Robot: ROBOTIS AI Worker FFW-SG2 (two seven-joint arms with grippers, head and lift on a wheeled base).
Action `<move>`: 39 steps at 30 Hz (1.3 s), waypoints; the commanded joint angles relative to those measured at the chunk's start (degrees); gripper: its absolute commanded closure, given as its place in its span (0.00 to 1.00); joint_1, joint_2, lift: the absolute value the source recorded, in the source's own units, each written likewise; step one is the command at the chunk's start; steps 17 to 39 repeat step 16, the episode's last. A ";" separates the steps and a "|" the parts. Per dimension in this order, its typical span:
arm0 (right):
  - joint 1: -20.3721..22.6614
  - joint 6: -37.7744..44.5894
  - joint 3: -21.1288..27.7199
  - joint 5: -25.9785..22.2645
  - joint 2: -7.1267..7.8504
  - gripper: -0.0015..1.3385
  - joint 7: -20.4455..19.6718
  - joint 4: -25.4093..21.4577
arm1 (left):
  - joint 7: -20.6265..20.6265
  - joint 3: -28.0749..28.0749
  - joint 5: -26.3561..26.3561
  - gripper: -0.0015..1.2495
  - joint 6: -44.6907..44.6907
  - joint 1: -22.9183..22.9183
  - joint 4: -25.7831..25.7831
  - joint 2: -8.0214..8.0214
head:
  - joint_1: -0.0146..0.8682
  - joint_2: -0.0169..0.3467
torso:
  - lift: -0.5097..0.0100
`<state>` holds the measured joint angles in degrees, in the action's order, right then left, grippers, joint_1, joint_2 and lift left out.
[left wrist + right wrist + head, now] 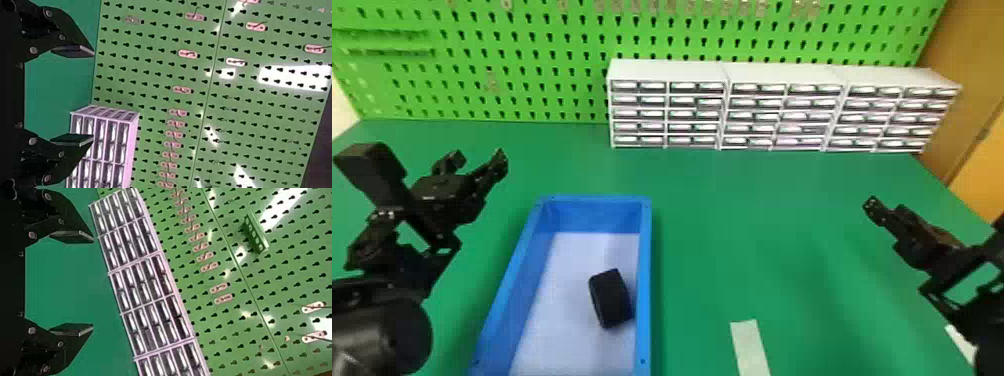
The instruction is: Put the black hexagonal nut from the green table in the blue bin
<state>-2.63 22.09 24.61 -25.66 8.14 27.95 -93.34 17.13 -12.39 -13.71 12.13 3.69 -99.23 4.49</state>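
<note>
The black hexagonal nut (612, 300) lies in the blue bin (645, 250), to the right of the left end effector (476, 159) and left of the right end effector (886, 210); both are released, jaws apart.

At the left of the head view, the left arm (419, 260) is black, with a rounded, glossy housing (382, 330) at lower left and a boxy block (371, 167) above. The right arm (989, 305), at the right edge, is black too, with an angular open bracket (939, 302). The left gripper (478, 157) and right gripper (887, 206) each have 2 angular black fingers (72, 27), flat plates (72, 235) at the ends and round silver screws (33, 50).
</note>
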 commanded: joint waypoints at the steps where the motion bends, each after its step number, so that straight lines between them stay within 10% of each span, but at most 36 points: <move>1: 0.00 -0.12 0.09 -0.01 0.03 0.35 0.00 0.00 | 0.00 -0.01 0.00 0.39 0.00 0.00 0.00 -0.01 | 0.80 0.07 | 0.79; 39: 0.08 -0.56 0.09 0.43 -0.14 0.35 0.00 0.00 | 0.00 0.08 0.00 0.39 0.00 0.00 0.00 -0.01 | 0.80 0.07 | 0.79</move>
